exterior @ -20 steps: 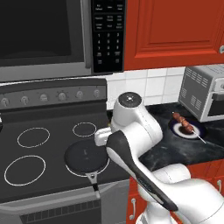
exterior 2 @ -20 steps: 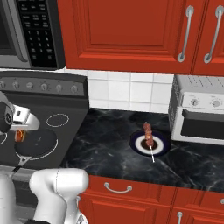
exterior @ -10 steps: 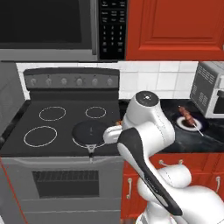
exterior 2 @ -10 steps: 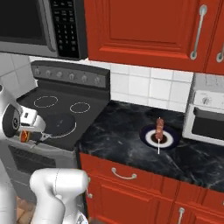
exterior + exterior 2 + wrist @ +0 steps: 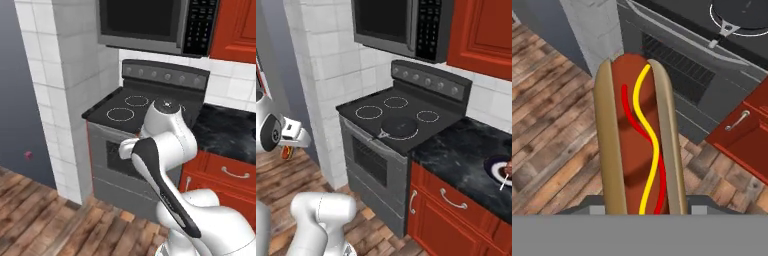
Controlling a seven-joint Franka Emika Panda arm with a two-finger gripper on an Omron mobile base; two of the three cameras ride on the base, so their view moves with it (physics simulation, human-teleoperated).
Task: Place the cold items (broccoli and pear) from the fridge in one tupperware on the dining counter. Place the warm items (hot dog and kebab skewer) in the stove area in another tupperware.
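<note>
Hand view shows the hot dog (image 5: 639,140) stretching up the picture from the jaws, which are closed on its lower end; its long axis lies crosswise to the hand's pointing direction, with the red and yellow sauce lines facing the camera. Nothing supports it from below, so it hangs in the air over the wooden floor (image 5: 552,125), well clear of any surface. In the right base view the gripper (image 5: 287,150) sits far out to the left of the stove, high over the floor, with a small reddish end of the bun just visible under it.

No tupperware can be seen from here, so my judgement is that the coming move is a carry: the bun stays gripped while the base brings it to a container, and it will then have to be laid down lengthwise.

Behind the hot dog lies the stove (image 5: 401,115) with a dark pan (image 5: 399,126) on its front burner. To its right the black countertop (image 5: 466,155) carries a plate with the kebab skewer (image 5: 506,172), well apart from the gripper. A tiled pillar (image 5: 65,75) stands left of the stove.
</note>
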